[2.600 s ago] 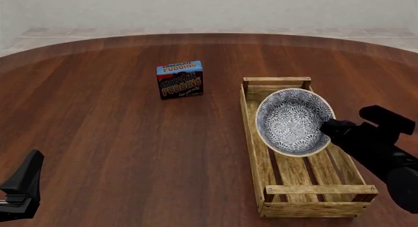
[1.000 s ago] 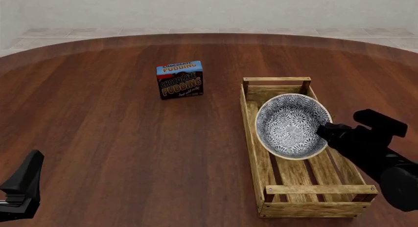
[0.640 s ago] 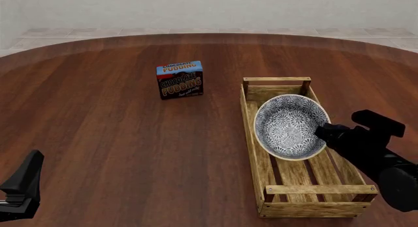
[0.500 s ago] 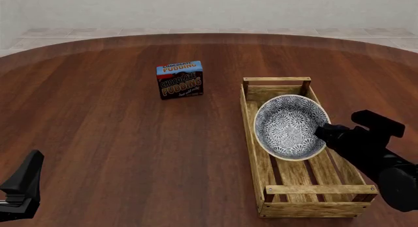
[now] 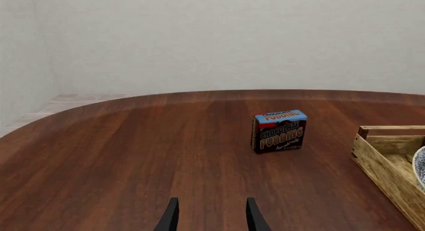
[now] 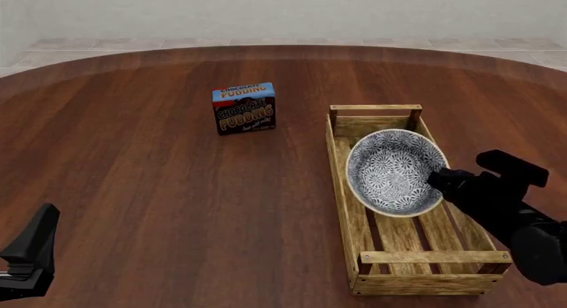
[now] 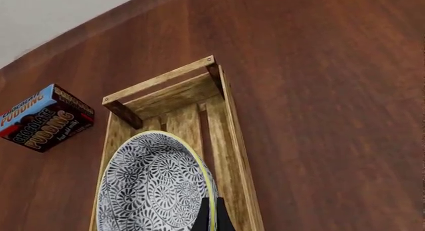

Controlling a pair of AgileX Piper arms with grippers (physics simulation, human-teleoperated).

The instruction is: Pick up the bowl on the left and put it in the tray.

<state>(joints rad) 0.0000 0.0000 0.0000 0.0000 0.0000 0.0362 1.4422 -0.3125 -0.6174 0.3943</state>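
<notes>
The right gripper pinches the rim of the bowl, which hangs tilted just ahead of its jaws, over the far half of the tray. The tray's long axis runs back toward the arm. The left gripper, jaws spread and holding nothing, is well apart.

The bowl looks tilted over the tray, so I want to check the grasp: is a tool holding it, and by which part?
The right tool grips the bowl by its rim, on the robot's right side. The left tool is open and holds nothing.
</notes>
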